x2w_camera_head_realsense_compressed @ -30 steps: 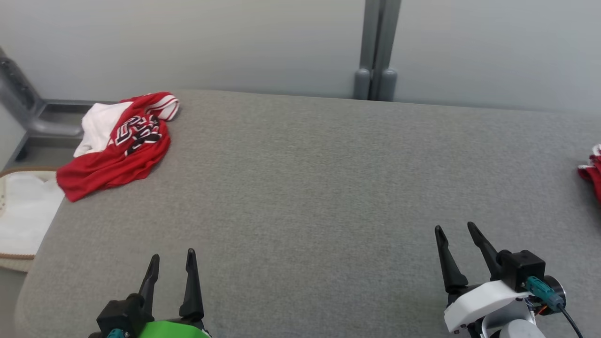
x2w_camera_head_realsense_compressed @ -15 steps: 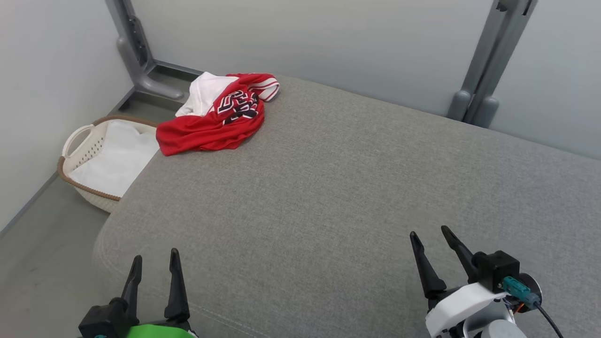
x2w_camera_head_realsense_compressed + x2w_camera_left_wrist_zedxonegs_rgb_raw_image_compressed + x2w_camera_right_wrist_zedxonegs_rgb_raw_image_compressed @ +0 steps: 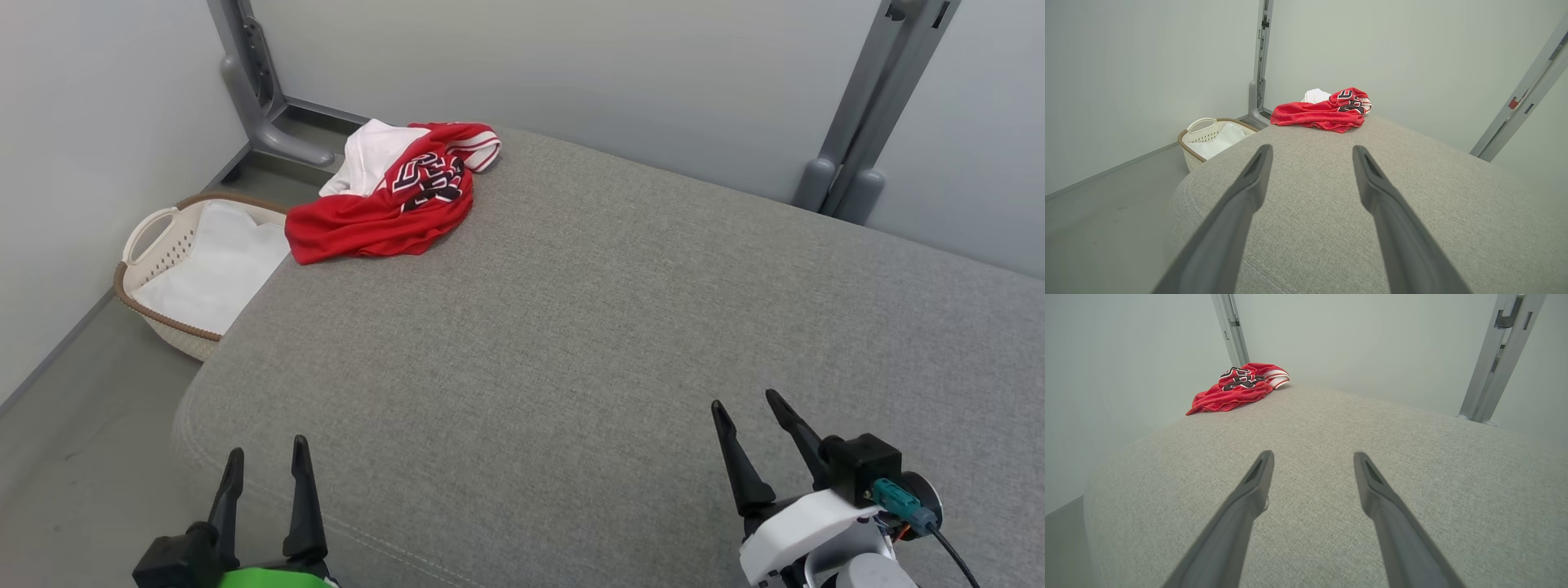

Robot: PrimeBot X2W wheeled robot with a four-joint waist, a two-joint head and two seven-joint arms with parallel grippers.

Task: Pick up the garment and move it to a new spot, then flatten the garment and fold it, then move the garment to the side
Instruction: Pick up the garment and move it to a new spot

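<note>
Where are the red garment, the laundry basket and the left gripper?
red garment (image 3: 371, 230): head view, on the plain red cloth below the lettering.
laundry basket (image 3: 171, 249): head view, on its perforated side wall.
left gripper (image 3: 268, 445): head view, midway between its open fingertips.

A white laundry basket (image 3: 167, 249) with a brown rim, holding white cloth (image 3: 216, 265), stands on the floor (image 3: 82, 425) beside the grey upholstered platform (image 3: 571, 327).

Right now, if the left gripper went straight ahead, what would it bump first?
Probably the red garment, straight ahead of the left gripper; it might graze the grey cushion first.
</note>
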